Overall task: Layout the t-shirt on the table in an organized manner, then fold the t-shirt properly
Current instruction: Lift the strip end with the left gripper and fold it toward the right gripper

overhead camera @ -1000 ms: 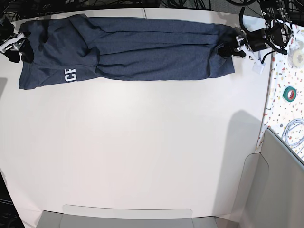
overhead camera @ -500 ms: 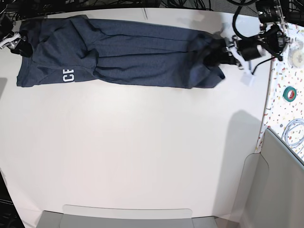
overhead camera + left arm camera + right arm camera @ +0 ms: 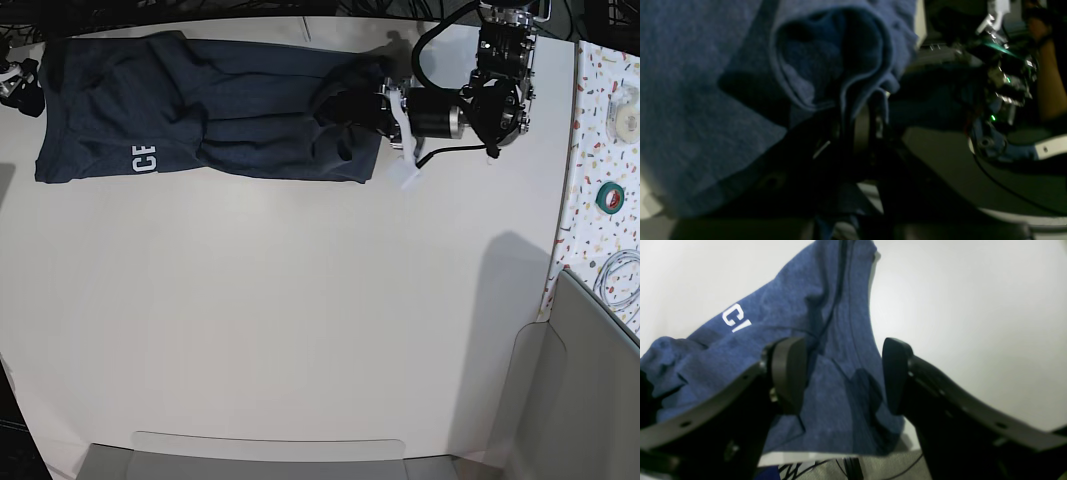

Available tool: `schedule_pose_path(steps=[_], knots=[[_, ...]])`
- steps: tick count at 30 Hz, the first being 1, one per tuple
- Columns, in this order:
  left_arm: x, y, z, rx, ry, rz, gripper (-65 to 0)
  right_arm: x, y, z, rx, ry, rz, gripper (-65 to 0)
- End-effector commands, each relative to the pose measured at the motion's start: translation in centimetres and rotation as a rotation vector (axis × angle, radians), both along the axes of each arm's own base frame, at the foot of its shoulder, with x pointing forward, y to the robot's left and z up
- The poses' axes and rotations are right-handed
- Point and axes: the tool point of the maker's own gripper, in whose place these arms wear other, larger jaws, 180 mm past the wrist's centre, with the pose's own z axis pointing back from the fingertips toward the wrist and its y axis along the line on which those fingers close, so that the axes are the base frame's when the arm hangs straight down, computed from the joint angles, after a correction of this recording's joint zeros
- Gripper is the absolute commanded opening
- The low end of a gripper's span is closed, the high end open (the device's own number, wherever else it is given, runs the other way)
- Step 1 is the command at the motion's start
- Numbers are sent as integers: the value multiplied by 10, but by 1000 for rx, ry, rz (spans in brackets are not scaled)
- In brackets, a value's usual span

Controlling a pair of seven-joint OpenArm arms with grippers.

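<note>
The off-white surface (image 3: 280, 320) fills most of the base view, bare across its middle and near side. Along its far edge lies the dark navy t-shirt (image 3: 220, 110), stretched sideways in a long band with several creases running its length. White letters (image 3: 145, 158) show near the shirt's end on the left of that view. The opposite end is bunched and lifted into a fold that doubles back over the rest of the cloth.

At that bunched end sits the left arm (image 3: 480, 100), reaching in from the right of the base view. Its left gripper (image 3: 345, 108) is clamped tight on the t-shirt; the left wrist view shows a rolled hem of blue fabric (image 3: 840, 66) pinched right at the dark jaws, with more cloth draped beside it.

At the far left corner of the base view, the right gripper (image 3: 22, 88) sits at the shirt's edge. In the right wrist view its 2 black fingers (image 3: 788, 373) stand wide apart above the blue cloth, holding nothing, with the white lettering (image 3: 735, 318) just beyond them.

A narrow speckled strip (image 3: 605, 150) runs along the right side of the base view, carrying a green tape roll (image 3: 609, 197), a pale tape roll (image 3: 627, 119) and a coiled white cable (image 3: 622, 280).
</note>
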Motion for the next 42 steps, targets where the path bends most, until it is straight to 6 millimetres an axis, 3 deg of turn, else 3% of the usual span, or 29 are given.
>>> schedule_pose_path(steps=[1,7,11,22,30,39,42], knots=[[5,-10,15,-40,-34,-28,-650,5,-6,13,-38,-34,15,-289],[0,-51,32,-102,-78,-152,-650,4,-5,12,-35,-34,14,-289],[8,-64,42,-111,-123,-179,-650,4,-5,12,-35,-34,13,-289],[20,-85,34,-28,-183,-241,-650,2,-10,5,-64,13,-4,-289],[18,-107,48,-77,-206,-273,-650,1,-6,0,-50,15,-9,-289],[19,-108,38,-10,-234,-292,-649,1,-6,0,-52,17,-9,-289],[19,-109,39,-10,-236,-292,-579,1,-6,0,-51,17,-8,-289]])
